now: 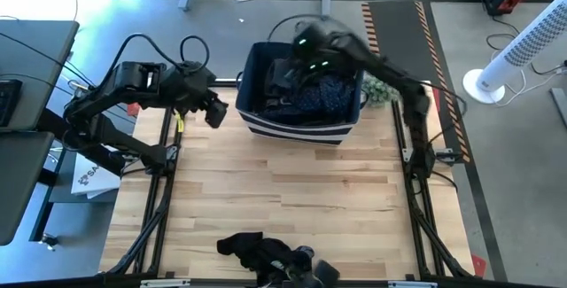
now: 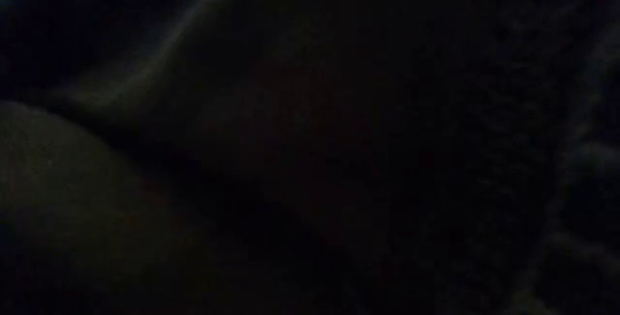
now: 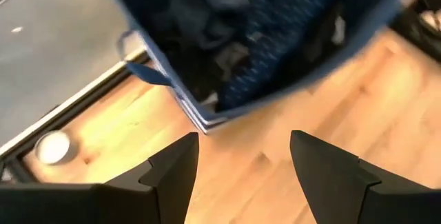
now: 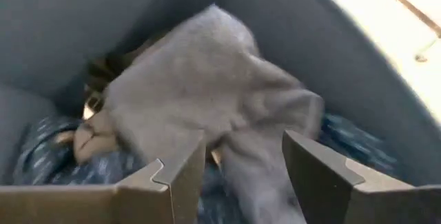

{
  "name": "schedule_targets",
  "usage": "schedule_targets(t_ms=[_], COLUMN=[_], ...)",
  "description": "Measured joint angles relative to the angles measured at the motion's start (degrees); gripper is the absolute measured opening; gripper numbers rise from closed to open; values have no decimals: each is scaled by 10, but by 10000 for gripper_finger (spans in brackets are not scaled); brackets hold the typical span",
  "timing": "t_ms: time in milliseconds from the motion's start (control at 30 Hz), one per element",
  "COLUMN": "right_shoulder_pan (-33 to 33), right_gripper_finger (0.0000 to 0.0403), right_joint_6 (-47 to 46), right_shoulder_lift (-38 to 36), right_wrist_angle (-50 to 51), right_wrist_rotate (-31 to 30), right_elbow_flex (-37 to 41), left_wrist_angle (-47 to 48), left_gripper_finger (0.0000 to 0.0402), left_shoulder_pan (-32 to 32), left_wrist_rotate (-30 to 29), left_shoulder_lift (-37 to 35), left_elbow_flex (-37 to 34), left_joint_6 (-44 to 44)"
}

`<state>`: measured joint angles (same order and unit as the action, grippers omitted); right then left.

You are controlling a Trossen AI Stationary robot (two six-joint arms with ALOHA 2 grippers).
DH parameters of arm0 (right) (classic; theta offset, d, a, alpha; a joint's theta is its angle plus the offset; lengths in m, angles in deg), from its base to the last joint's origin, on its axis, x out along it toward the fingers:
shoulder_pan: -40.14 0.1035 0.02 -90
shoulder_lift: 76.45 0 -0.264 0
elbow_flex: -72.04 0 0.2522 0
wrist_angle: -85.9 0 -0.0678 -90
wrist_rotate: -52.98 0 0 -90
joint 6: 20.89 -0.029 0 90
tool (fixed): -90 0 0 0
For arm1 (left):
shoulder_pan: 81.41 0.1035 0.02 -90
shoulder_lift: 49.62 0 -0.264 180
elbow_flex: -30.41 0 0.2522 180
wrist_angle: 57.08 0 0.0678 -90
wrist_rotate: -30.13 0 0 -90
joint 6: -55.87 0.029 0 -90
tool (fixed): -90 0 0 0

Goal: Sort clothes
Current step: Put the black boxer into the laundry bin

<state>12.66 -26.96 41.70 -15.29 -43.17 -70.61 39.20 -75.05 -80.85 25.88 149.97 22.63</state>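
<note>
A navy fabric bin (image 1: 301, 130) with a white stripe stands at the table's far middle and holds clothes. Among them are a speckled navy garment (image 1: 330, 93) and a plain greyish one (image 4: 207, 86) lying on top of it. My right gripper (image 4: 241, 145) reaches down into the bin (image 4: 275, 17) from the right, open, right over the greyish garment. My left gripper (image 3: 241, 141) hangs open and empty above the wood, just left of the bin (image 3: 207, 117). A heap of black clothes (image 1: 266, 252) lies at the table's near edge. The low view is dark all over. My right gripper points slanting down into the bin. Its two fingers (image 4: 176, 176) stand on either side of a lower fold (image 4: 244, 176) of the greyish garment, which lies on the other clothes. Whether the fingers touch the cloth I cannot tell.
Bare wood lies between the bin and the black heap. Black frame rails (image 1: 164, 190) run along the table's left and right sides. A white fan (image 1: 523, 49) stands on the floor at the right. A small green thing (image 1: 381, 93) sits beside the bin's right wall.
</note>
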Motion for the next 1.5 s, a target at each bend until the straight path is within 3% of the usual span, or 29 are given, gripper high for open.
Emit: schedule_targets(t_ms=[233, 400, 700, 900, 1000, 1167, 1333, 1500], right_shoulder_pan=[54, 132, 294, 419, 476, 533, 533, 520], right_gripper_finger=[193, 193, 193, 193, 192, 193, 204, 244], right_joint_6=[24, 95, 33, 54, 74, 65, 31, 16], right_shoulder_lift=[-122, -190, -279, -283, -270, -242, -169, -95], right_wrist_angle=[51, 59, 39, -110, -232, -436, -506, -546], right_wrist_rotate=[15, 142, 299, 413, 392, 258, 230, 227], right_elbow_flex=[3, 35, 257, 418, 493, 564, 549, 497], left_wrist_angle=[1, -41, -113, -280, -370, -485, -498, -481], left_gripper_finger=[226, 226, 226, 226, 226, 227, 226, 226], left_shoulder_pan=[-52, -95, -182, -252, -282, -313, -321, -321], left_wrist_rotate=[85, 182, 326, 386, 390, 384, 334, 288], left_shoulder_lift=[-1, -21, -32, -31, -31, -31, -31, -31], left_elbow_flex=[-5, -79, -294, -407, -456, -531, -577, -583], left_joint_6=[135, 201, 337, 388, 386, 400, 365, 280])
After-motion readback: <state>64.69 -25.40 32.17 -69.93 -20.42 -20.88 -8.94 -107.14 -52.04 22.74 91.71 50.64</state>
